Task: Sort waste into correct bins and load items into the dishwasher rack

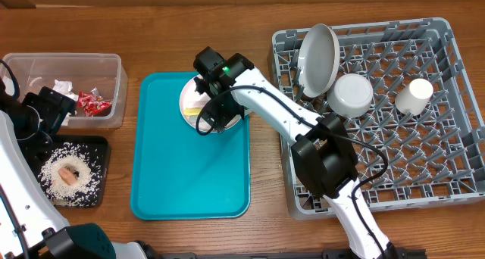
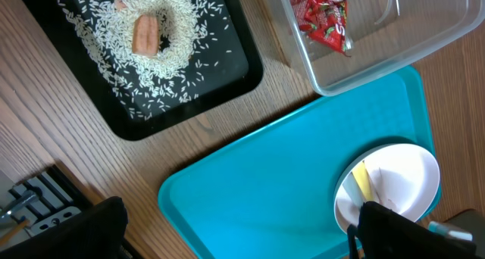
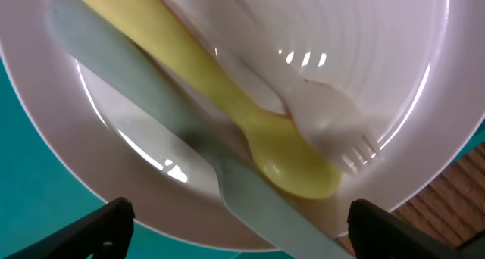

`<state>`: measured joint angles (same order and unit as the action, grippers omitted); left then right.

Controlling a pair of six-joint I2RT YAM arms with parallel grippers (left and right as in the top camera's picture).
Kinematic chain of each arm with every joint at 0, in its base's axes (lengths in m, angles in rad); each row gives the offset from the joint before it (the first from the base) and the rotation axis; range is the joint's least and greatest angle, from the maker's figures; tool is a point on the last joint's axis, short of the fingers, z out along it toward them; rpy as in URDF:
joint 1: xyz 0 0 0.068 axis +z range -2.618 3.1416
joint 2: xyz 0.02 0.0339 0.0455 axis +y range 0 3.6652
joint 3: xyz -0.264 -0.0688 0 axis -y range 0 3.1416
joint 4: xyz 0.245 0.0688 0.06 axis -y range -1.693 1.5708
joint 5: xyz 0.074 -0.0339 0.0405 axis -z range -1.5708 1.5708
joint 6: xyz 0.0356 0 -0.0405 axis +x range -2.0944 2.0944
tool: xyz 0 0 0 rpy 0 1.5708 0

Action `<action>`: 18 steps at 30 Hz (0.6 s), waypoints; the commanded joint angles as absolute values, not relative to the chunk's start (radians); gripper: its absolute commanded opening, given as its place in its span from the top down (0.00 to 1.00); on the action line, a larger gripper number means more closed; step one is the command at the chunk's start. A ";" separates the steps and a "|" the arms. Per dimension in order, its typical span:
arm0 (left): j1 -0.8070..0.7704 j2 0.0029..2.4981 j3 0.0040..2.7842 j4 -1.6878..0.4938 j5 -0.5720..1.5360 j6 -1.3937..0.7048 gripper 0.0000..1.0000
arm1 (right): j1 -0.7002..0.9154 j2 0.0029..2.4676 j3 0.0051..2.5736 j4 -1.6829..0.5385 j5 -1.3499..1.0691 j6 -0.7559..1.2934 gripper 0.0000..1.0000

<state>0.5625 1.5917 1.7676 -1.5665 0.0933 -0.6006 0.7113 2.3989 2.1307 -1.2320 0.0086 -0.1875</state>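
At the left, the left gripper (image 2: 239, 225) hangs with jaws spread wide and nothing between them, near the clear tub (image 1: 64, 66) of red wrappers (image 1: 92, 102) and the black tray (image 1: 98, 149) holding rice (image 1: 53, 176) around an orange food square (image 1: 70, 173). On the teal tray's (image 1: 189, 168) far end sits the pinkish-white plate (image 3: 379, 62) carrying a yellow spoon (image 3: 227, 115), a pale knife (image 3: 144, 107) and a white fork (image 3: 333, 130). The right gripper (image 3: 241, 213) is low over them, jaws parted, utensils lying between but ungripped. The rack (image 1: 455, 168) holds the grey plate (image 1: 318, 58), white bowl (image 1: 350, 94) and cup (image 1: 414, 95).
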 commanded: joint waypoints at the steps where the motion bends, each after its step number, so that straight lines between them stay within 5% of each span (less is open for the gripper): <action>1: 0.556 1.589 1.758 -1.565 0.094 -0.609 0.00 | 0.708 2.394 2.131 -1.213 0.021 -0.214 0.10; 18: 0.556 1.589 1.758 -1.565 0.094 -0.609 0.00 | 0.708 2.399 2.094 -1.212 -0.005 -0.186 0.24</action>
<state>0.5625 1.5921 1.7676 -1.5665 0.0933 -0.6006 0.7109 2.3989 2.0991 -1.2156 0.0036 -0.2031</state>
